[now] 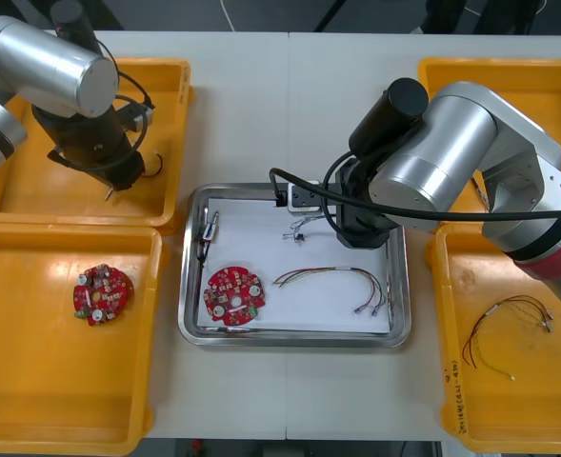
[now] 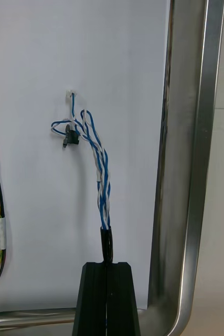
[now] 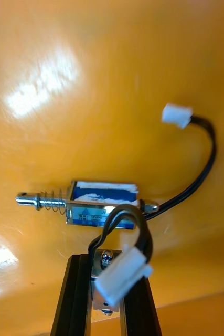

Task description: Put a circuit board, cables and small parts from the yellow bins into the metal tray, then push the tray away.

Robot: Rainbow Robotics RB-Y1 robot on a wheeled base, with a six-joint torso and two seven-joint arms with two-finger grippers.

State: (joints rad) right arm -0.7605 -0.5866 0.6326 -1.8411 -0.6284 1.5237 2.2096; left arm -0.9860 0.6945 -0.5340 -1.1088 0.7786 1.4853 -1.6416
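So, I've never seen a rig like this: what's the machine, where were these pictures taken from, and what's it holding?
A robot with two arms, each with a black two-finger gripper. One picture looks down from above at a light table; the others come from wrist cameras. Yellow bins flank a shiny metal tray, white inside, holding a round red circuit board, a red and yellow cable and a small metal part. The right gripper, over the tray, is shut on a twisted blue and white cable. The left gripper, in the far left bin, is shut on a second small metal part trailing a black cable.
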